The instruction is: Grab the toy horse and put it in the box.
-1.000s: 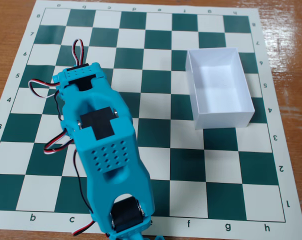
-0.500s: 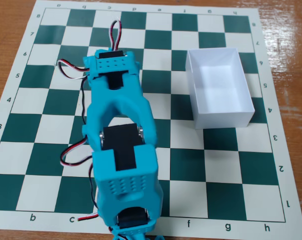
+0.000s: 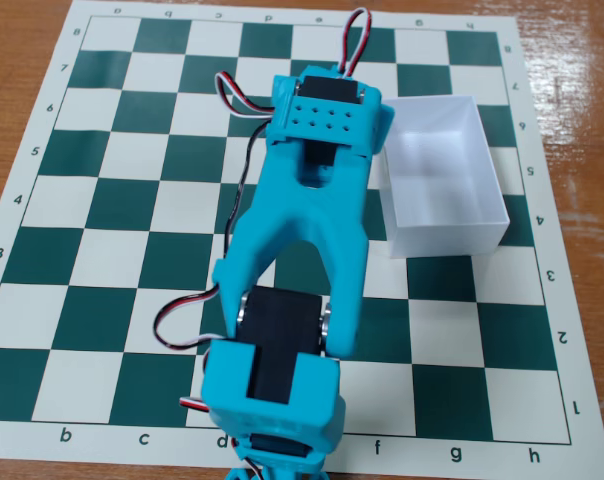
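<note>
Reaching across the chessboard [image 3: 102,205], the turquoise arm [image 3: 307,215] hides its gripper and the toy horse, grip unknowable; the box [image 3: 452,215] sits beside its wrist, so release should wait until centred over it

A green-and-white chessboard mat [image 3: 102,200] lies on a wooden table [image 3: 22,60].

The turquoise arm [image 3: 302,250] reaches from the bottom edge toward the upper right. Its own upper segment hides the hand. Red, white and black wires [image 3: 354,35] loop off it.
</note>
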